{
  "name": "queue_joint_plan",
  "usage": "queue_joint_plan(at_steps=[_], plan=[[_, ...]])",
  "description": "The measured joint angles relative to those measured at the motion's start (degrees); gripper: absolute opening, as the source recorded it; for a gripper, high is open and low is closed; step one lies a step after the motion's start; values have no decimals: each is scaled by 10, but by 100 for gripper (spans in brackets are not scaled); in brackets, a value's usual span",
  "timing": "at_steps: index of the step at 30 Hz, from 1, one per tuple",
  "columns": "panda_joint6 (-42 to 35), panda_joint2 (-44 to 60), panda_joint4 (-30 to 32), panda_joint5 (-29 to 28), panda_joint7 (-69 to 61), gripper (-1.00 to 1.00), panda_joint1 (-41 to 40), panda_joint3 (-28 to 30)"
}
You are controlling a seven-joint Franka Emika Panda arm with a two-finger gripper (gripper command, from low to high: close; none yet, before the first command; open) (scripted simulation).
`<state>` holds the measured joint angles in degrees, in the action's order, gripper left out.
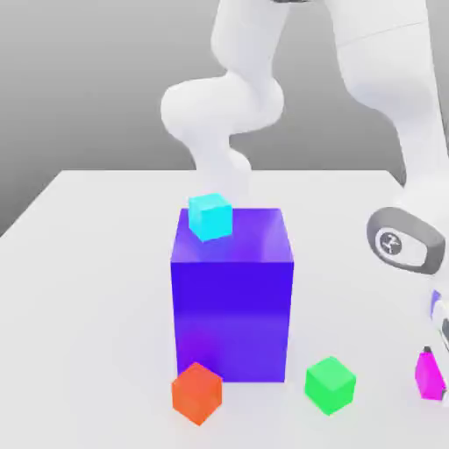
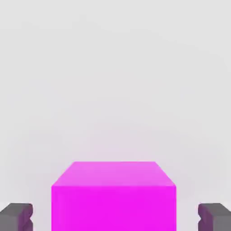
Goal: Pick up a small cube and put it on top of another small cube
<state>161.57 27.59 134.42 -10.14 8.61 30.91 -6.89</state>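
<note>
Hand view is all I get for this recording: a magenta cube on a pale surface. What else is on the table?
Observer: In the exterior view, a large blue block stands mid-table, with a small cyan cube on top of it.
Operator: Any other small cubes lying loose?
Observer: Two, on the table in front of the block: an orange-red cube and a green cube.
Operator: Where is mine relative to those?
Observer: The magenta cube sits to the exterior view's right of the green one, apart from it, near the picture's edge.
</note>
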Motion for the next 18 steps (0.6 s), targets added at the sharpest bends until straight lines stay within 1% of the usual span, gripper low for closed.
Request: queue_joint_plan(at_steps=[4,8,10,14,16,18], plan=[[-2,-2,1,0,0,-100,-1,-1],[-57,-73,16,24,-19,-100,-16,-22],[-75,-115,39,42,-18,-100,-32,-14],[-94,-199,102,77,-1,-100,-77,23],[-102,-241,136,93,11,-100,-115,44],[-83,-235,149,97,18,-100,-122,47]])
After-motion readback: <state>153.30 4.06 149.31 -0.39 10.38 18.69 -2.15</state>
